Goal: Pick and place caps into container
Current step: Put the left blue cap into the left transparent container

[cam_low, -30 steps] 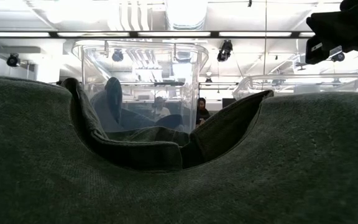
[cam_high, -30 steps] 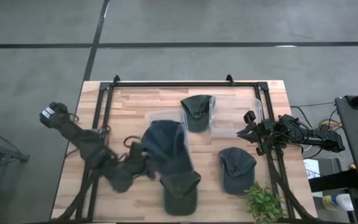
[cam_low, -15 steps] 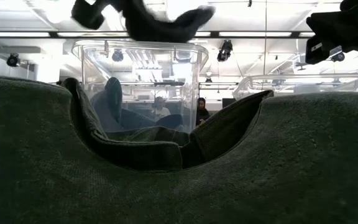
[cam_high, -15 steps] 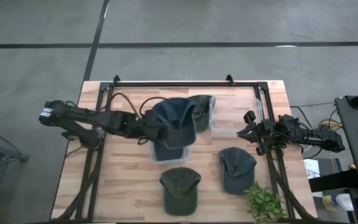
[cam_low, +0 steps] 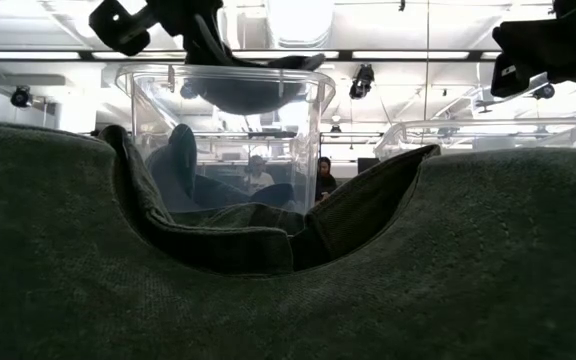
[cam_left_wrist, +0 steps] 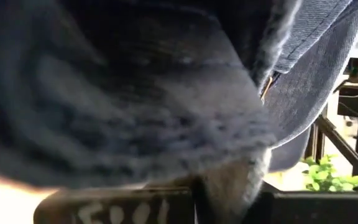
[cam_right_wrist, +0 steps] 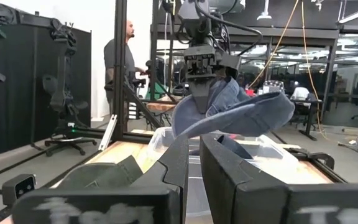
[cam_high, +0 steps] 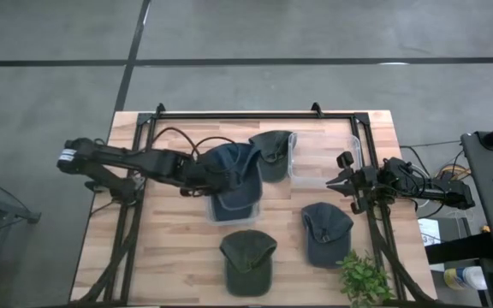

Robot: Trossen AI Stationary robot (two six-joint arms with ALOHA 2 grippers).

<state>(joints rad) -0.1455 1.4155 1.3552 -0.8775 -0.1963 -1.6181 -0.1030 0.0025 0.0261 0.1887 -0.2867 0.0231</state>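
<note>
The left gripper (cam_high: 210,174) is clamped on a slate-blue cap (cam_high: 234,174), holding it by the crown edge just above the open top of the clear container (cam_high: 293,152); in the low view the cap (cam_low: 253,88) hangs with its underside dipping just inside the container's rim (cam_low: 223,72), and in the right wrist view the brim (cam_right_wrist: 253,115) juts out sideways beyond the gripper (cam_right_wrist: 202,73). The step in hand looks like the drop, and doing it well probably means centring the cap over the opening first, since from above part of the cap seems to overlap the right wall; letting go there could leave the brim hung on the rim. Lowering a little further so the crown sits below the rim before opening should let the soft fabric fold in rather than spring out. A blue cap (cam_high: 272,152) already lies in the container, so the held one should land beside or on it. Three caps wait on the table: an olive one (cam_high: 247,258) near the front edge, a blue one (cam_high: 326,232) beside a small plant (cam_high: 365,277) and another olive one at the back. The right gripper (cam_high: 336,181) waits beside the container's right end, its fingers nearly together and holding nothing.
</note>
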